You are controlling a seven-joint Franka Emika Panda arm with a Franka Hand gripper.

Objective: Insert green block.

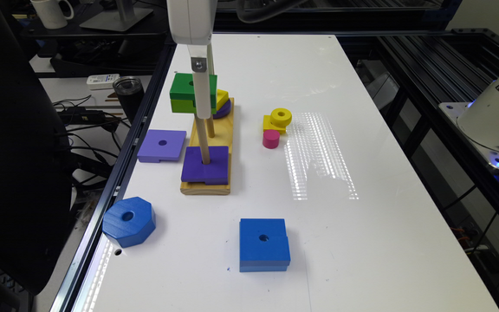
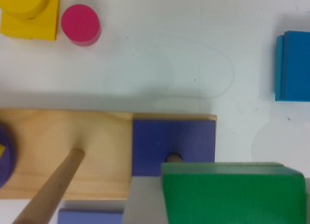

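Observation:
The green block [image 1: 184, 92], dark green over lime green, hangs in the air above the wooden peg base [image 1: 219, 130]. My gripper [image 1: 202, 108] is shut on it; a pale finger [image 2: 144, 202] lies against the block's side [image 2: 232, 195]. The block sits over the near peg [image 1: 204, 145], which rises from a dark purple square [image 1: 215, 171] lying on the base. The peg's top is hidden under the block, so whether it has entered the hole cannot be told. The bare middle peg [image 2: 48, 190] stands beside it.
A lilac square [image 1: 162, 145], a blue octagon [image 1: 129, 221] and a larger blue square [image 1: 263, 243] lie around the base. Yellow pieces [image 1: 278, 119] and a pink cylinder [image 1: 271, 138] lie at the exterior view's right of it. The far peg holds purple and yellow pieces [image 1: 223, 104].

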